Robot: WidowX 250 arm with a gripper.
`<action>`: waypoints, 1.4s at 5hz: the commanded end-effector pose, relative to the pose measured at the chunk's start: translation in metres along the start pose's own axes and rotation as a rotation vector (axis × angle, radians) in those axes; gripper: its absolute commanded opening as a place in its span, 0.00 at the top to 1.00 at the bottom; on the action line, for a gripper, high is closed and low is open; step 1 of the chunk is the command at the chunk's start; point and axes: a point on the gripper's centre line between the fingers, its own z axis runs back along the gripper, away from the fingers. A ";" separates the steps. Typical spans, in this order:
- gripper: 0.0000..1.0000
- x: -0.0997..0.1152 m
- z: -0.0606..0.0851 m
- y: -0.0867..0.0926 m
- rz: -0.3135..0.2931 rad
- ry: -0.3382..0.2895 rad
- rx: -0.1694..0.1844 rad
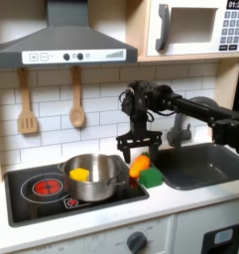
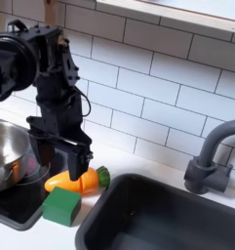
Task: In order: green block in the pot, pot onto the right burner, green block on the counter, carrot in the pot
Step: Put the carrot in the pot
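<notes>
carrot (image 2: 72, 180) first: i see it lying on its side at the lower middle of the second exterior view, orange body toward the frame's left, green stub toward the right, on the edge strip between the black cooktop (image 2: 17, 205) and the sink (image 2: 158, 220). in the first exterior view it sits just right of centre (image 1: 140, 166), close beside the pot (image 1: 93, 177).

my tool (image 2: 60, 156) hangs straight down over the carrot in the second exterior view, its black fingers spread apart with nothing between them; the tips come down just above the orange body, and i cannot tell whether they touch it. in the first exterior view the tool (image 1: 132, 151) shows at the frame's centre, just above the carrot.

green block (image 2: 61, 206) rests in front of the carrot, at the bottom of the second exterior view, near the cooktop's corner. in the first exterior view it is the green piece (image 1: 151, 179) just below and right of the carrot, on the pale worktop (image 1: 180, 198) beside the sink.

the pot stands on the cooktop's right half in the first exterior view, covering the burner there, with a yellow chunk (image 1: 80, 175) inside. the left burner (image 1: 44, 186) shows its red rings, bare. in the second exterior view the pot (image 2: 7, 156) sits at the left edge.
</notes>
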 end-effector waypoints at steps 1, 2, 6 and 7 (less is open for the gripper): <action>0.00 0.000 -0.004 -0.009 -0.133 0.013 -0.033; 0.00 0.000 -0.004 -0.005 -0.152 0.007 -0.035; 0.00 0.001 -0.022 -0.009 -0.321 0.015 -0.038; 0.00 0.002 -0.027 -0.017 -0.354 0.024 -0.053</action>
